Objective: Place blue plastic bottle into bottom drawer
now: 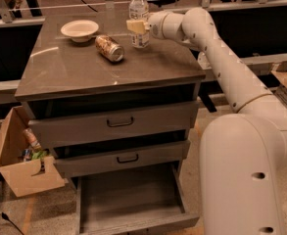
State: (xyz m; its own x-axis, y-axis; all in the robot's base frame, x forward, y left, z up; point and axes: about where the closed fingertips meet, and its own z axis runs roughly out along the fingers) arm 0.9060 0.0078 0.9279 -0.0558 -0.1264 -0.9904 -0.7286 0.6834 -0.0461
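The blue plastic bottle (138,8), clear with a white cap and a pale label, is upright over the far edge of the cabinet top (79,70). My gripper (137,26) reaches in from the right and sits at the bottle's label, level with its middle. The bottle is held and lifted slightly off the top. The bottom drawer (133,202) is pulled out at the foot of the cabinet, and its inside is bare.
A dented metallic can (109,48) lies on its side left of the bottle. A white bowl (79,30) stands at the far left. The two upper drawers (119,122) with black handles are closed. An open cardboard box (28,177) with clutter stands on the floor at the left.
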